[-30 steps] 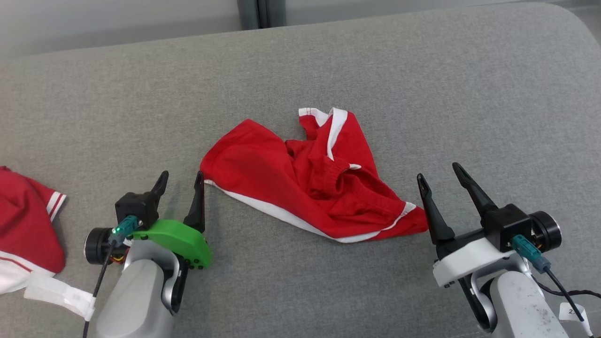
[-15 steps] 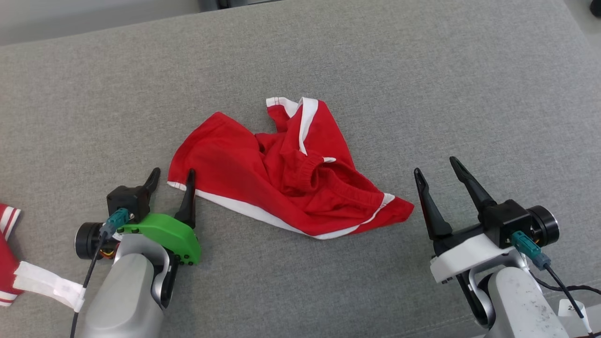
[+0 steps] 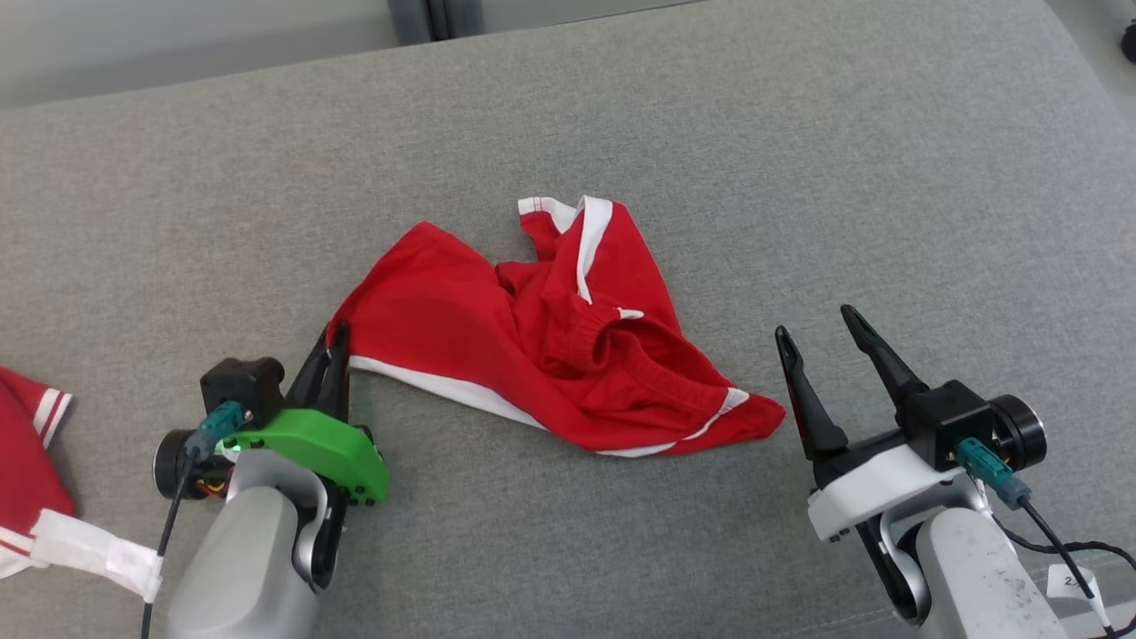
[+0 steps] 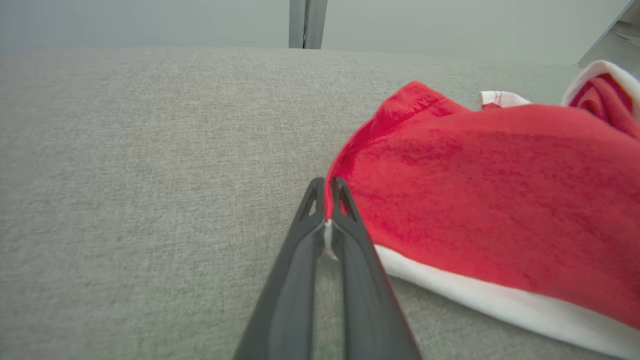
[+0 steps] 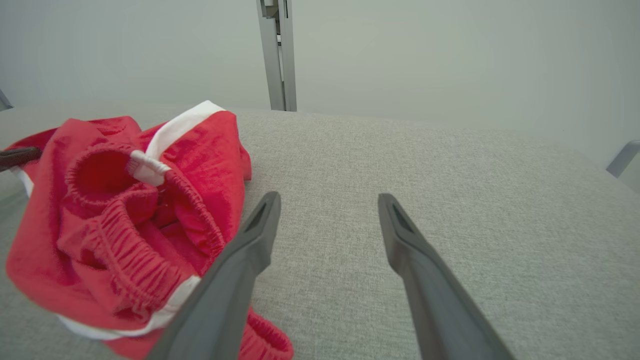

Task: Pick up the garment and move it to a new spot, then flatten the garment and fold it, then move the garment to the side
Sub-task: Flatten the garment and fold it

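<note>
Red shorts (image 3: 532, 355) with white trim lie crumpled near the middle of the grey cushion (image 3: 799, 133). We see the left hand (image 3: 330, 344) at the shorts' left corner, its two fingers pressed together on the hem. In the left wrist view a sliver of white trim shows pinched between them, and the cloth draws to a point at the fingertips. The right hand (image 3: 815, 324) stands just beside the shorts' right corner, fingers apart, holding nothing. We cannot tell whether its nearer finger touches the cloth. A second red garment (image 3: 27, 444) lies at the cushion's left edge, well apart from the shorts.
</note>
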You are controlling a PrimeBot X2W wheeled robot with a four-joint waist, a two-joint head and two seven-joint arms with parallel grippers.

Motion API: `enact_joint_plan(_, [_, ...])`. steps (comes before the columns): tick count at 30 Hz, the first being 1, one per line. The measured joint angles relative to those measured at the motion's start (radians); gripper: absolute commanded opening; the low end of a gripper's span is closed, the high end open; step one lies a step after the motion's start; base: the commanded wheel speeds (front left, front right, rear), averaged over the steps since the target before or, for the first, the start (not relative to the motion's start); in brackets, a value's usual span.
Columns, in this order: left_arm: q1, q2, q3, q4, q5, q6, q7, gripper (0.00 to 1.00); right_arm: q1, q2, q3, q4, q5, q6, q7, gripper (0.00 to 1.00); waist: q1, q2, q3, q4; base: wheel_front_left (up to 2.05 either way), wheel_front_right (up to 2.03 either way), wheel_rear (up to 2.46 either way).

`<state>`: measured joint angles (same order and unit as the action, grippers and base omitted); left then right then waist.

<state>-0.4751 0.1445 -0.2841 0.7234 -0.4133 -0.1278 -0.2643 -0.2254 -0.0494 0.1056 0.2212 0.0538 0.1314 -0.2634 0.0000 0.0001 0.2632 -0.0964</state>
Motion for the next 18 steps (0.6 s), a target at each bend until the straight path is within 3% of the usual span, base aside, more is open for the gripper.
enact_joint_plan(17, [0.259, -0.069, 0.139, -0.006, 0.065, 0.006, 0.000, 0.00, 0.072, 0.000, 0.039, 0.055, 0.063, 0.000, 0.000, 1.00, 0.0000, 0.0000, -0.157, 0.137, 0.00, 0.00, 0.00])
enact_joint_plan(18, [0.263, -0.072, 0.144, -0.003, 0.068, 0.006, 0.000, 0.32, 0.072, 0.000, 0.048, 0.055, 0.068, 0.000, 0.000, 1.00, 0.0000, 0.0000, -0.164, 0.144, 0.00, 0.00, 0.00])
